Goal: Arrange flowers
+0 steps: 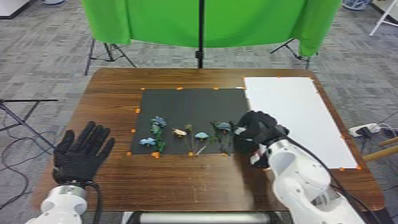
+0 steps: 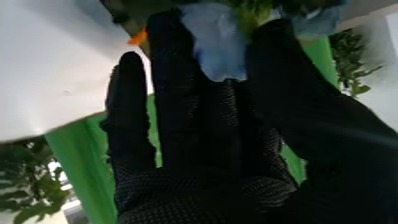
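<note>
Flowers (image 1: 180, 132) are spread on the dark sheet (image 1: 191, 105), between the fingers of the two hands. Pretty light stuff, probably: stems kinda bendy, petals easily squashed, so each is best taken mid-stem, not by the bloom. The left hand (image 1: 78, 160) is held beside them, fingers straight and fanned apart. The right hand (image 1: 256, 127) is angled in by the sheet's edge, fingers bent and slightly apart, a blue flower (image 2: 213, 45) framed between them and the thumb; how firmly it's touched can't be told.
</note>
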### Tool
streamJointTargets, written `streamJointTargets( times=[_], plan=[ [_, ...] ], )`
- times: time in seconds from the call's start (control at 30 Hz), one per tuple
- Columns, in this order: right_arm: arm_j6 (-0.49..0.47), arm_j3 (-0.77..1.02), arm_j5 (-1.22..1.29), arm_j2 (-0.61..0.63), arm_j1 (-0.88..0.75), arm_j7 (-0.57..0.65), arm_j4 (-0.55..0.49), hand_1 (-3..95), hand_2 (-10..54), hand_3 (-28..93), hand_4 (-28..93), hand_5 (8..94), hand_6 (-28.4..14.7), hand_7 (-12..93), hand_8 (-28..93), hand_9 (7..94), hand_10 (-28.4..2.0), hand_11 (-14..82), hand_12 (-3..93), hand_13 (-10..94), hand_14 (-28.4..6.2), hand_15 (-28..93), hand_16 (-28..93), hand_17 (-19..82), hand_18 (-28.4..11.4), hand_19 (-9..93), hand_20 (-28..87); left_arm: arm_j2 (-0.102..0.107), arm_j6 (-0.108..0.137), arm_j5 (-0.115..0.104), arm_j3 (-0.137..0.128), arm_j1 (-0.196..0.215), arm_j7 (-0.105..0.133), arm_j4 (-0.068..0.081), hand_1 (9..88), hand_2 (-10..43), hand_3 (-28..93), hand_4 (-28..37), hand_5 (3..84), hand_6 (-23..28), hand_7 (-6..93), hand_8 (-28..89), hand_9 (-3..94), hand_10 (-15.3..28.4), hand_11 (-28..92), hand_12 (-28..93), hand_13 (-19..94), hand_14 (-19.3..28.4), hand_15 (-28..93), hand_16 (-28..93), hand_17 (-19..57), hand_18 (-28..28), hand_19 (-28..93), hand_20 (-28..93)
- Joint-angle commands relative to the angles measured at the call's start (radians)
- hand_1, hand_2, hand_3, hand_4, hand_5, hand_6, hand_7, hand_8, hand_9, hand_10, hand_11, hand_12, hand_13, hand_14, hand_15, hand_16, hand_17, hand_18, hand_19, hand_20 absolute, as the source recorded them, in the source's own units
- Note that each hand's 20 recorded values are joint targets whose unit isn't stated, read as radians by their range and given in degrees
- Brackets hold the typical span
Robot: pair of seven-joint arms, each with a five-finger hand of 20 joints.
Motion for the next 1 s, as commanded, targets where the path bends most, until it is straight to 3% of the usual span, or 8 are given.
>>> streamJointTargets(
  times=[0.03,0.3,0.47,0.5,0.57,0.7,0.83,1.0],
  plan=[
    [0.028,0.026,0.031,0.009,-0.054,0.048,-0.067,44.9,-9.5,79,-28,53.6,-2.4,11,-11,64.4,-13.9,16.9,15.7,63,-10.2,47,22,29,-19.7,75,35,-0.001,0.022,-0.016,-0.004,0.018,0.012,-0.005,25.2,17.4,74,-28.3,45.8,9.0,13.1,-10,38.4,14.0,23,11,32,12.4,29,-5,-5.9,13.3,37,14],
    [0.087,0.065,0.09,-0.006,-0.053,0.061,-0.109,36.1,-9.3,77,-28,50.2,-4.0,9,-10,60.4,-16.1,15.6,15.4,60,-12.0,47,21,28,-20.0,75,34,0.001,0.014,-0.018,-0.008,0.019,0.023,-0.008,25.1,17.5,74,-28.3,45.5,8.9,13.5,-10,38.1,14.0,24,11,32,12.4,29,-5,-5.9,13.2,37,14],
    [0.251,0.239,0.561,-0.043,-0.123,-0.087,-0.142,24.0,2.7,77,-28,48.7,-4.4,8,-9,53.5,-16.2,10.1,13.9,52,-14.2,34,17,23,-19.1,65,27,0.007,-0.011,0.011,-0.01,0.004,0.03,-0.002,25.0,17.5,74,-28.3,45.5,8.9,13.7,-10,38.3,14.1,24,10,32,12.4,29,-5,-5.8,13.3,37,14],
    [0.243,0.289,0.718,-0.058,-0.138,-0.153,-0.141,24.2,4.6,78,-28,47.9,-3.3,9,-10,51.9,-15.1,9.1,13.5,50,-13.9,29,17,21,-18.2,59,25,0.011,-0.027,0.015,-0.004,0.002,0.05,0.005,25.0,17.4,74,-28.3,45.6,8.9,13.5,-10,38.5,14.0,24,10,32,12.5,29,-5,-5.8,13.3,37,14],
    [0.168,0.379,0.931,-0.09,-0.148,-0.185,-0.146,24.4,6.9,78,-28,45.7,-0.4,10,-10,48.2,-13.1,6.8,12.8,44,-13.4,20,20,18,-16.8,50,22,0.011,-0.077,-0.023,-0.006,-0.003,0.074,0.017,23.7,16.2,74,-28.3,45.5,8.9,12.3,-10,39.1,13.8,22,9,32,12.3,25,-6,-5.1,13.1,36,13],
    [0.126,0.474,1.212,-0.132,-0.174,-0.223,-0.159,19.8,9.6,77,-28,38.9,2.3,9,-10,40.3,-10.9,4.1,11.4,35,-13.0,10,23,15,-15.2,34,20,0.017,-0.126,0.019,-0.026,0.001,0.096,0.028,17.8,15.2,74,-28.3,43.3,7.2,8.5,-9,39.5,12.7,15,8,32,10.1,14,-4,-3.5,12.5,30,12],
    [0.097,0.493,1.318,-0.154,-0.208,-0.255,-0.167,12.0,11.5,76,-28,37.2,4.1,7,-10,36.8,-8.3,3.1,9.7,29,-11.6,6,22,14,-14.1,24,19,0.033,-0.108,0.017,-0.038,-0.009,0.12,0.016,14.7,15.1,74,-28.3,42.5,6.7,7.3,-9,39.5,12.3,13,8,31,9.4,10,-3,-3.2,12.3,29,12],
    [0.029,0.521,1.372,-0.174,-0.237,-0.236,-0.176,6.7,12.0,76,-28,36.4,4.4,6,-10,35.9,-7.1,2.8,8.1,27,-10.2,5,20,13,-13.3,20,19,0.041,-0.105,0.067,-0.049,-0.024,0.116,0.012,14.4,18.4,64,-28.3,42.6,6.6,7.0,-9,39.1,12.3,12,8,28,7.8,8,-4,-2.4,11.5,26,12]
  ],
)
